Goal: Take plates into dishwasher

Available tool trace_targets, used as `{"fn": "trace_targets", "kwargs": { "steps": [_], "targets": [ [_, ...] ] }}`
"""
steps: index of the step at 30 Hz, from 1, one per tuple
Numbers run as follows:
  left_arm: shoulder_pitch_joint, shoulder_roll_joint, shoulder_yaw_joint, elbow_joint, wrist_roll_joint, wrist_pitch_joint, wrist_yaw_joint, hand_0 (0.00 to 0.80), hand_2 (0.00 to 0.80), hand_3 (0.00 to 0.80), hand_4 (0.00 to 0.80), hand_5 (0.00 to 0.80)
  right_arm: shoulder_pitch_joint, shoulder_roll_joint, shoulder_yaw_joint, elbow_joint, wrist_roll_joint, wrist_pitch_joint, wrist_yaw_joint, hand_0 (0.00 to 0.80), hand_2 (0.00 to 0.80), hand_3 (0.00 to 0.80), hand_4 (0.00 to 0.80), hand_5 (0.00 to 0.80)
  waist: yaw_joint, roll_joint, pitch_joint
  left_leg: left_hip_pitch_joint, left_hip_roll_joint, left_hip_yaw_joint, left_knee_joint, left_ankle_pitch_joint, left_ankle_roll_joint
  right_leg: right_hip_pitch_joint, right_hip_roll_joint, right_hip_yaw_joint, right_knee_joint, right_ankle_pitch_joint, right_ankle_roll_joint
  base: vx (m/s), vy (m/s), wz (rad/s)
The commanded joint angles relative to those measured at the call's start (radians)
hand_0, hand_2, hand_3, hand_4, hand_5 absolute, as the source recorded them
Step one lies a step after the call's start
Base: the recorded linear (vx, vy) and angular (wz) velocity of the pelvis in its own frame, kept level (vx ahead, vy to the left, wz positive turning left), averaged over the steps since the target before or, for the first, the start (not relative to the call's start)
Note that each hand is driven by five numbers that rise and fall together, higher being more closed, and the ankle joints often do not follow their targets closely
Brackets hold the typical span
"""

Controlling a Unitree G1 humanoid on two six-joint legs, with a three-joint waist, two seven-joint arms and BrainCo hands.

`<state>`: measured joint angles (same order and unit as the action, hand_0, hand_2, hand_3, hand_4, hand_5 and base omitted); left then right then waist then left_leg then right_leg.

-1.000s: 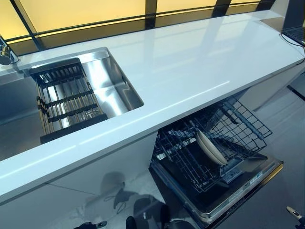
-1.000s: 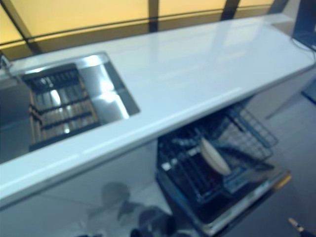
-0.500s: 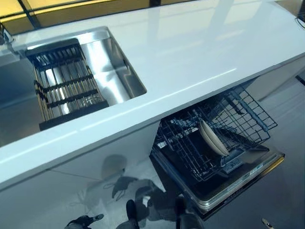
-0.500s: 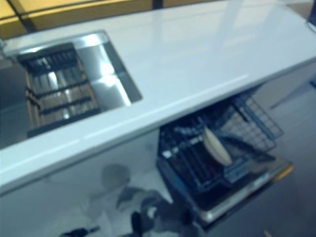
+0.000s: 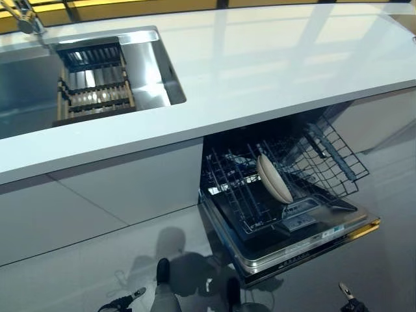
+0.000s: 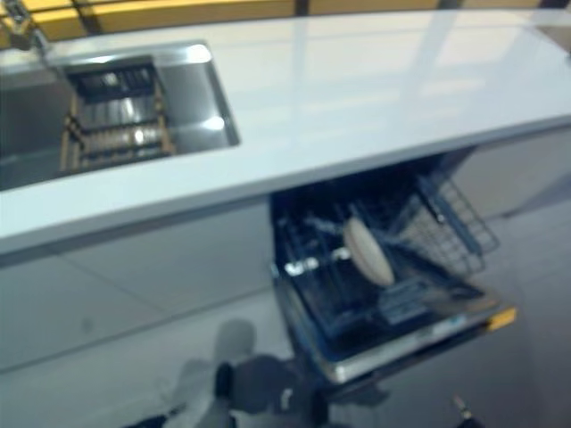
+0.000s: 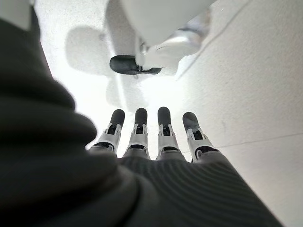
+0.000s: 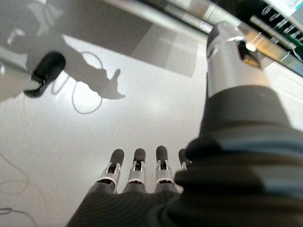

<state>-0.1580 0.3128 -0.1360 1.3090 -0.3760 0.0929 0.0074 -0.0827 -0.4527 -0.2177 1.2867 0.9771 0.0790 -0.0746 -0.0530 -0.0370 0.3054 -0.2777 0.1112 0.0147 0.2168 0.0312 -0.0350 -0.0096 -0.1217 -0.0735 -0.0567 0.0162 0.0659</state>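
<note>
Two cream plates stand on edge in the pulled-out lower rack [image 5: 328, 153] of the open dishwasher, under the white counter [image 5: 279, 65]. The two stand close together. My left hand [image 7: 142, 137] hangs low over the floor with straight fingers and holds nothing; its fingertip peeks in at the bottom of the left eye view [image 5: 135, 295]. My right hand [image 8: 137, 172] also hangs over the floor near the dishwasher door [image 5: 305, 237], fingers straight and empty; it shows at the bottom right [image 5: 346, 293].
A steel sink [image 5: 153, 65] is set in the counter at the far left, with a dark slatted drying rack [image 5: 94, 91] in it and a faucet [image 5: 26, 16] behind. Pale tiled floor lies before the cabinets.
The whole picture has shifted: the camera moved, so the sink now sits higher and the dishwasher more to the centre. The plates stay in the rack; both hands stay low.
</note>
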Motion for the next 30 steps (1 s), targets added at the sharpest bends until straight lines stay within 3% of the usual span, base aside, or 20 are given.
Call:
{"fn": "trace_targets", "kwargs": {
  "steps": [1,8,18,23,30],
  "targets": [
    [0.001,0.005,-0.016,0.017,-0.003,-0.026,0.021,0.000,0.000,0.000,0.000,0.000,-0.066,-0.022,0.012,-0.036,0.064,-0.058,-0.015,0.000,0.000,0.000,0.000,0.000,-0.006,0.037,-0.010,0.097,-0.077,0.075,-0.019,-0.110,0.074,-0.063,0.038,0.017,0.148,-0.060,-0.034,-0.053,0.131,-0.06],
    [-0.015,0.009,-0.057,0.009,-0.005,-0.029,0.024,0.000,0.000,0.000,0.000,0.000,-0.081,0.025,0.013,0.000,0.141,-0.082,0.061,0.000,0.000,0.000,0.000,0.000,-0.001,0.057,0.012,0.098,-0.098,0.048,-0.011,-0.108,0.072,-0.080,0.034,0.010,0.171,-0.053,-0.042,-0.093,0.014,0.18],
    [0.013,-0.037,-0.071,0.008,0.008,-0.058,0.010,0.000,0.000,0.000,0.000,0.000,-0.113,0.068,-0.001,-0.019,0.343,-0.055,0.359,0.000,0.000,0.000,0.000,0.000,0.001,0.118,0.017,0.115,-0.123,0.017,-0.027,-0.103,0.069,-0.075,0.019,0.021,0.178,-0.067,-0.050,0.004,0.051,0.06],
    [0.043,-0.075,-0.084,0.007,-0.017,-0.074,-0.005,0.000,0.000,0.000,0.000,0.000,-0.158,0.098,0.009,-0.116,0.454,-0.047,0.539,0.000,0.000,0.000,0.000,0.000,0.006,0.163,0.012,0.124,-0.135,0.020,-0.035,-0.096,0.062,-0.088,0.002,0.020,0.210,-0.087,-0.055,0.014,0.105,0.02],
    [0.086,-0.110,-0.098,0.021,0.003,-0.096,-0.036,0.000,0.000,0.000,0.000,0.000,-0.236,0.111,0.063,-0.251,0.478,-0.004,0.666,0.000,0.000,0.000,0.000,0.000,0.022,0.194,-0.013,0.157,-0.146,0.019,-0.043,-0.095,0.054,-0.063,-0.017,0.001,0.222,-0.110,-0.064,0.048,0.078,0.01]
  ]
}}
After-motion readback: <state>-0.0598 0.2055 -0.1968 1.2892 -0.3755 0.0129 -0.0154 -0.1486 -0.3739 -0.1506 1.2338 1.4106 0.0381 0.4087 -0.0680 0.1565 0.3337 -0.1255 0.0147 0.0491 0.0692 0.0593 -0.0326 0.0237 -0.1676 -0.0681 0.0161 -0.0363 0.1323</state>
